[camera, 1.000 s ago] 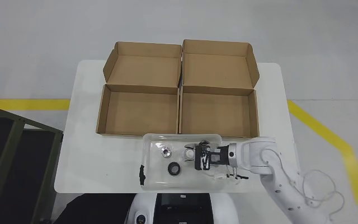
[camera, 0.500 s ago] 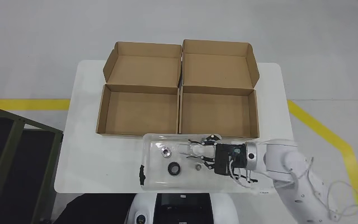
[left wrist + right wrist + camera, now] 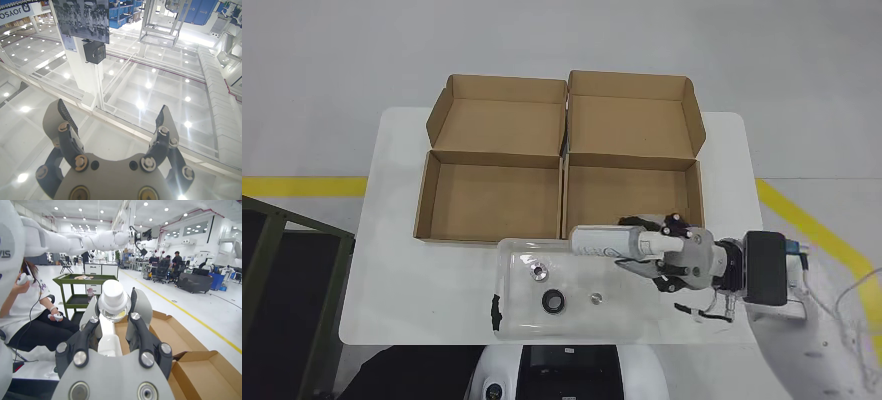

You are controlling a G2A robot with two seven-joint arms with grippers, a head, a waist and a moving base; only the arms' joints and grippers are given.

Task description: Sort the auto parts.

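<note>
Clear bottle (image 3: 602, 241): see-through body with a white cap. It lies level over the far rim of the tray (image 3: 504, 262), just before the right-hand box (image 3: 627, 205).
Views: my right wrist view looks at the cap end-on; the top view gives me its length.
Right gripper (image 3: 116, 306): clamped on the clear bottle.
Left gripper (image 3: 112, 106): spread wide, holding nothing.
</note>
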